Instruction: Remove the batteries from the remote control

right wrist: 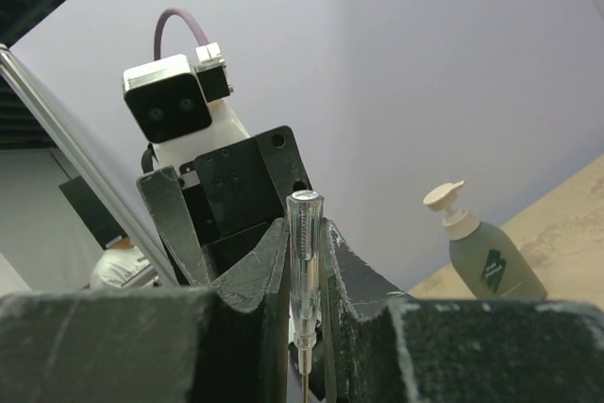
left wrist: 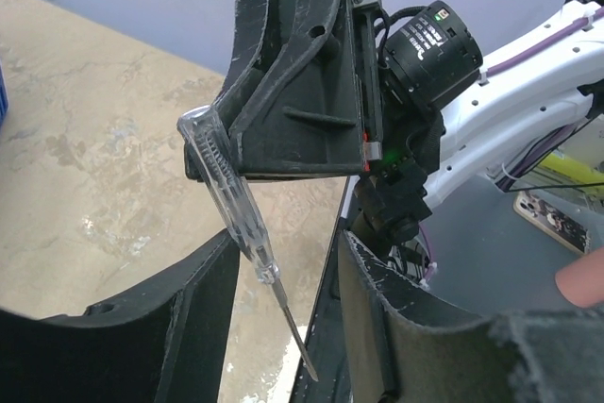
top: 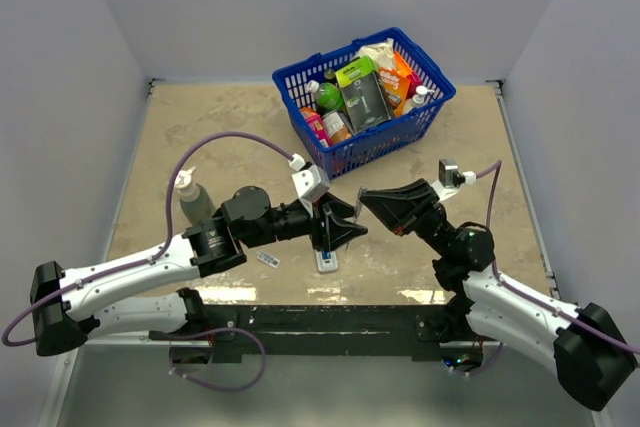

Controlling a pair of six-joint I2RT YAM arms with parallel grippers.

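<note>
White remote control [top: 327, 260] lies flat on the table [top: 200, 127], just on the near side of the left gripper [left wrist: 288, 235]. The remote's small battery [top: 267, 260] cover lies on the table to that gripper's left, near it. The left gripper's jaws stand partly apart, gripping nothing. Facing it, the right gripper [right wrist: 304, 233] is clamped on a clear-handled screwdriver [left wrist: 226, 186], tip slanting downward. A pump bottle [top: 192, 199] stands farther left. A full blue basket [top: 370, 147] sits beyond both grippers.

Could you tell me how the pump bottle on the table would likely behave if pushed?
The pump bottle stands upright, tall and narrow, so a push near its pump head would probably tip it. Its smooth rounded body may slip in a grip.
</note>
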